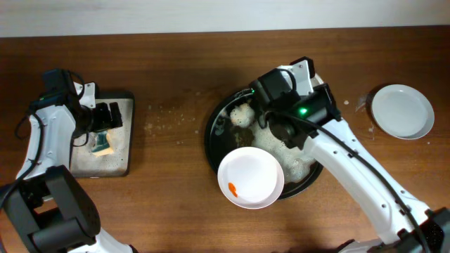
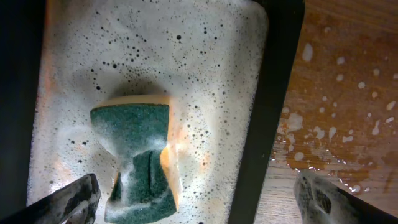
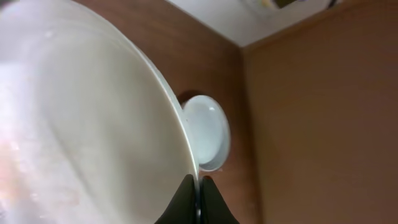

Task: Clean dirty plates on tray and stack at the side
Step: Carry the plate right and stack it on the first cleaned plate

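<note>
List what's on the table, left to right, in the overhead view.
Grey sponge tray → black tray → white plate alone at the far right. The orange-smeared plate overlaps the black tray, so it is left out of the order.

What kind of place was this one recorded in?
Probably a lab bench staged for dishwashing rather than a real kitchen: a wooden table against a plain pale wall, a foam-filled black tray, and a soapy sponge lying in its grey tray.
</note>
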Controlling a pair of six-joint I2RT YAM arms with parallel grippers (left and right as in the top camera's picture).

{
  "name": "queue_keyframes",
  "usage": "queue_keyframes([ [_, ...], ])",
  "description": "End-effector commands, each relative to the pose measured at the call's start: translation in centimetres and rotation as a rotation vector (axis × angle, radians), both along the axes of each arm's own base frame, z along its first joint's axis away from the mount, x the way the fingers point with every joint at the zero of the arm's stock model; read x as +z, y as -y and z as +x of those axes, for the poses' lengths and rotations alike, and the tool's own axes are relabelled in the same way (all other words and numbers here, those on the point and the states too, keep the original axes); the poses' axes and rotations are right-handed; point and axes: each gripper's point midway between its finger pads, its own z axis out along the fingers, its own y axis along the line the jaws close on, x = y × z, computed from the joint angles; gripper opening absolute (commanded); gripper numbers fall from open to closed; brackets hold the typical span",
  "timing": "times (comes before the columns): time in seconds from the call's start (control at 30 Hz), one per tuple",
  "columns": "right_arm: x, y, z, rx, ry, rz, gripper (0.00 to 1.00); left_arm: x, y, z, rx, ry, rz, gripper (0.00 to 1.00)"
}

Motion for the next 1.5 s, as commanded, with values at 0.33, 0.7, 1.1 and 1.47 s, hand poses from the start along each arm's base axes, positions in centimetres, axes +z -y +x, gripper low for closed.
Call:
queue_keyframes([
  [0.33, 0.5, -1.1, 0.0, 0.009, 0.053, -0.097, 0.04, 1.1, 0.3, 0.4, -0.005, 0.032, -0.012, 0.99],
  [0.7, 0.5, -1.1, 0.0, 0.006, 0.057, -0.092, 0.04, 1.1, 0.3, 0.4, -0.005, 0.032, -0.012, 0.99],
  [1.1, -5.0, 3.0, 1.1, -0.188, -0.072, 0.604, 0.04, 1.0, 0.3, 0.4, -0.005, 0.032, -0.012, 0.99],
  [1.47, -6.5, 28.6, -2.6, -0.826, 0.336, 1.172, 0.04, 1.0, 0.3, 0.4, -0.005, 0.031, -0.012, 0.99],
])
